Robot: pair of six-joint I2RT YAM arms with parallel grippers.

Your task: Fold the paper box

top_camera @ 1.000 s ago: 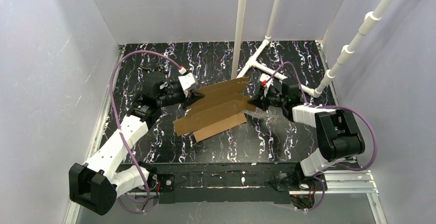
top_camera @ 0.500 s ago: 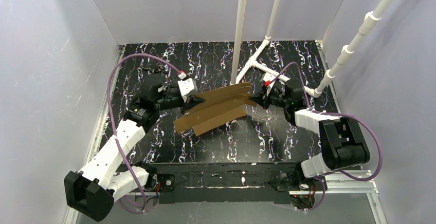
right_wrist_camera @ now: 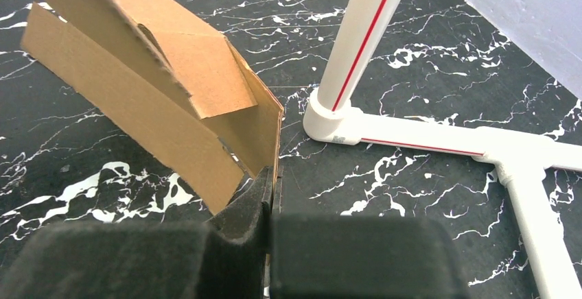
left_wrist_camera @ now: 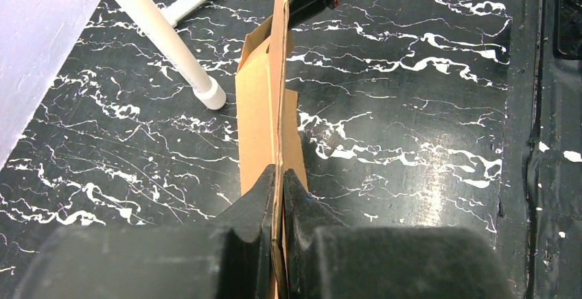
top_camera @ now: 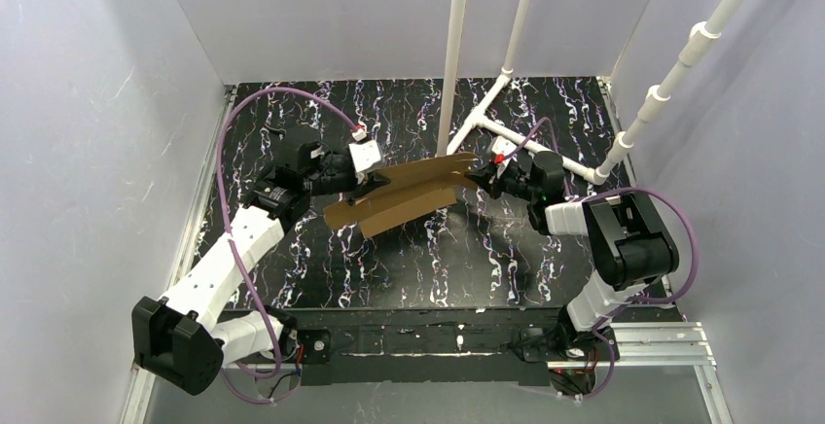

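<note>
The paper box (top_camera: pixel 404 195) is a brown cardboard sheet with flaps, held off the table and tilted on edge between both arms. My left gripper (top_camera: pixel 375 179) is shut on its left edge; in the left wrist view the cardboard (left_wrist_camera: pixel 264 114) runs edge-on away from the pinching fingers (left_wrist_camera: pixel 257 199). My right gripper (top_camera: pixel 477 179) is shut on the right end flap, and the right wrist view shows the sheet (right_wrist_camera: pixel 158 100) rising up and left from the clamped edge (right_wrist_camera: pixel 276 169), one flap bent over.
White PVC pipes stand at the back: an upright post (top_camera: pixel 452 54) just behind the box, its base fitting (right_wrist_camera: pixel 329 117) close to my right gripper, and a slanted pipe (top_camera: pixel 671 84) at the right. White walls enclose the black marbled table (top_camera: pixel 409 268).
The right gripper has moved slightly toward the back and turned the cardboard more on edge, so it looks narrower from above. The left gripper barely moved; both grips stayed shut.
</note>
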